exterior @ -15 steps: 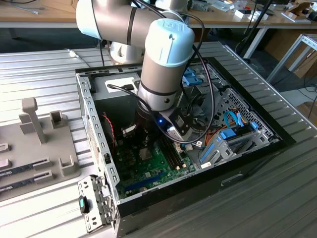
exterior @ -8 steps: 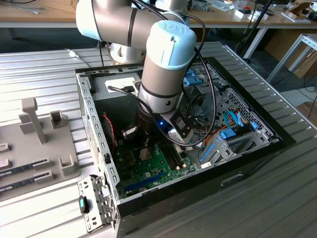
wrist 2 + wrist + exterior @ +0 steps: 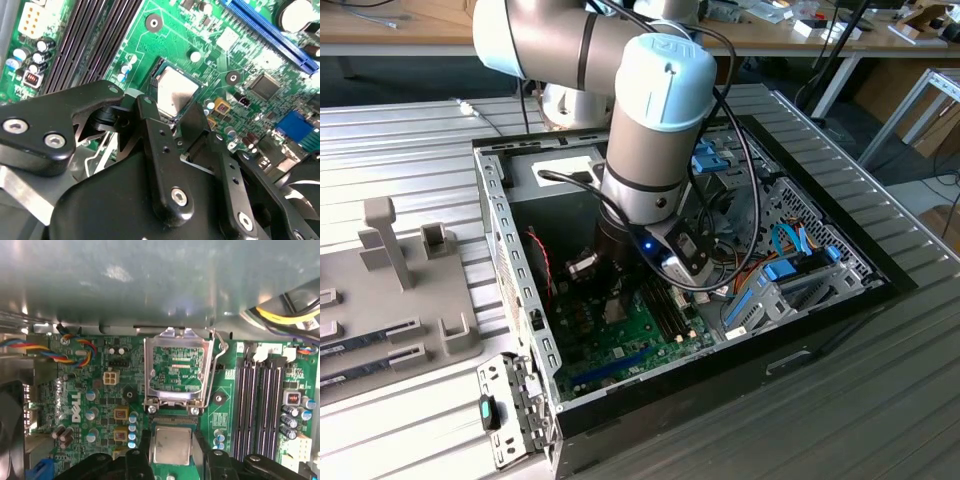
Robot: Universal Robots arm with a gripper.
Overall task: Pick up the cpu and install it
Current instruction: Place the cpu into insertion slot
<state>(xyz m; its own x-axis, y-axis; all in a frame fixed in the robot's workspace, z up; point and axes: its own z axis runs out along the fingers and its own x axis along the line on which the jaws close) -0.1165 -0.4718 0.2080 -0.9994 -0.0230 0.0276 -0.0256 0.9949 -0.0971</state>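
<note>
Where the arm is: the arm (image 3: 650,130) is reaching down into the open computer box (image 3: 490,200), and the gripper (image 3: 171,449) is hanging low over the green board (image 3: 225,415)

Landmark: the metal frame (image 3: 175,338) is standing open in the first wrist view, and you are seeing bare board through its middle

Where the cpu is: the cpu (image 3: 171,445) is lying flat just beside the hinge end of the metal frame, right at the seat that the frame closes over; I cannot tell if it is sitting down in it or floating just above

Gripper: the two black fingers (image 3: 144,450) are hugging two opposite sides of the cpu, so the gripper is looking clamped on it; in the second wrist view the cpu (image 3: 175,90) is showing just past the finger ends

Nearby: the long dark slots (image 3: 255,405) are running beside the metal frame, and the coloured wires (image 3: 75,350) are lying well apart from it on the other side

How the cpu is likely feeling: light, thin, hard and stiff, with a smooth top that is probably slippery

Where to hold it: by its side edges, gently, keeping it level, since I am guessing the underside is easy to hurt
</note>
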